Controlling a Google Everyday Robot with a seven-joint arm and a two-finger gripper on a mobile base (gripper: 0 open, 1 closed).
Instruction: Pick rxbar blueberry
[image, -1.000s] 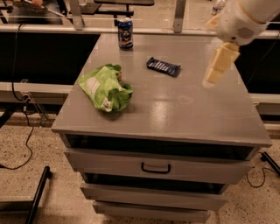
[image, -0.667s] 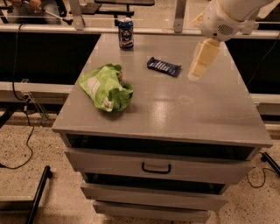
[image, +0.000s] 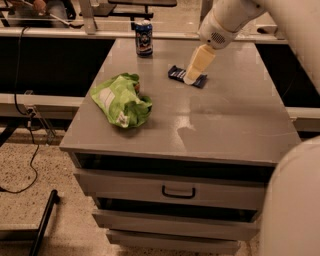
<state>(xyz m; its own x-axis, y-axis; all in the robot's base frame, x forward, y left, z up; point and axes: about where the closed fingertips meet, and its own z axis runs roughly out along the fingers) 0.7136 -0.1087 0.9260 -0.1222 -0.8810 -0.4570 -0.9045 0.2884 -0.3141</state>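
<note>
The rxbar blueberry (image: 179, 73) is a small flat dark navy bar lying on the grey cabinet top (image: 225, 125), at the back middle. My gripper (image: 192, 77) hangs from the white arm coming in from the upper right. Its cream fingers (image: 199, 62) reach down over the right half of the bar and hide part of it. I cannot tell whether they touch the bar.
A lime-green chip bag (image: 121, 101) lies crumpled at the left of the top. An upright blue drink can (image: 144, 37) stands at the back left. A drawer with a dark handle (image: 178, 192) is below the front edge. My arm's white body fills the lower right corner.
My gripper has moved left and down from the right side of the top until it stands over the rxbar blueberry. The bar, bag and can have not moved.
</note>
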